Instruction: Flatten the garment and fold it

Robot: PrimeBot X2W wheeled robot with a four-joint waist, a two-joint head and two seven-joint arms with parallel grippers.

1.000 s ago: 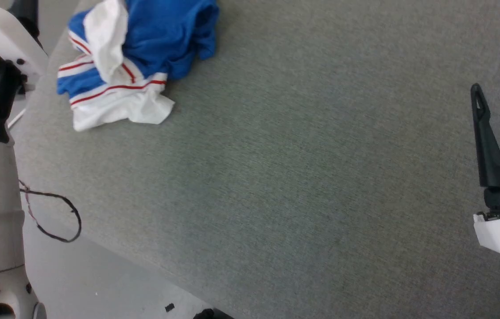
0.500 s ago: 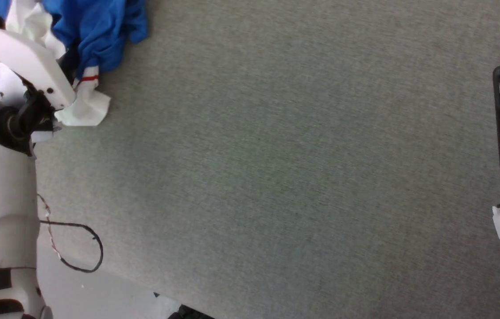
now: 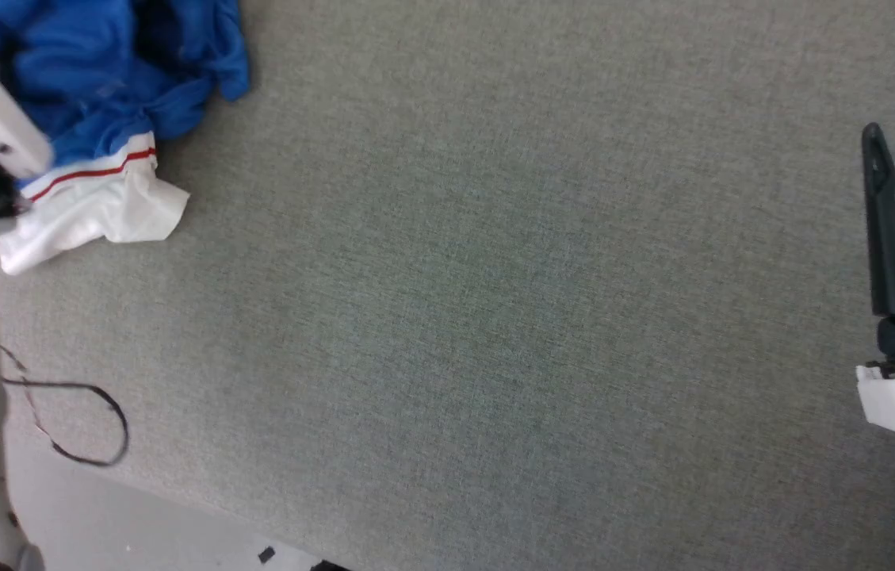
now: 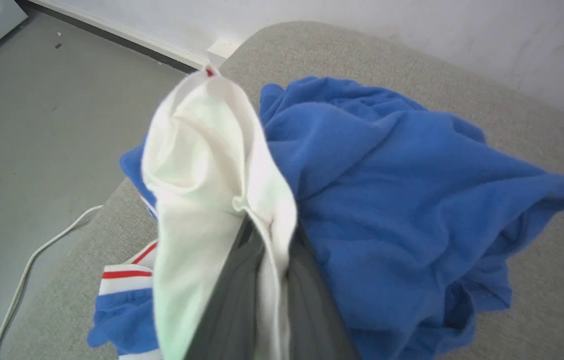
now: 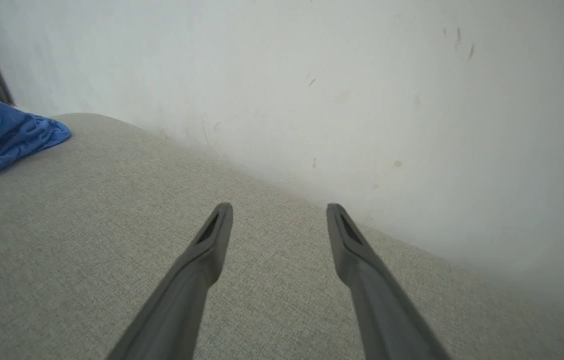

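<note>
Garment (image 4: 401,200) is newly clamped by jaws of the left gripper (image 4: 272,240), right gripper (image 5: 279,220) jaws being apart, so spreading is made possible.

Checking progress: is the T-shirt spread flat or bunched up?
Bunched up: the garment lies crumpled in a heap, one white fold pinched in the left tool.

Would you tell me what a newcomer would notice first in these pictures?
A crumpled blue T-shirt at the far left corner of the grey fabric surface stands out first. The left hand is shut on its white fabric; the right hand hangs open at the right.
</note>
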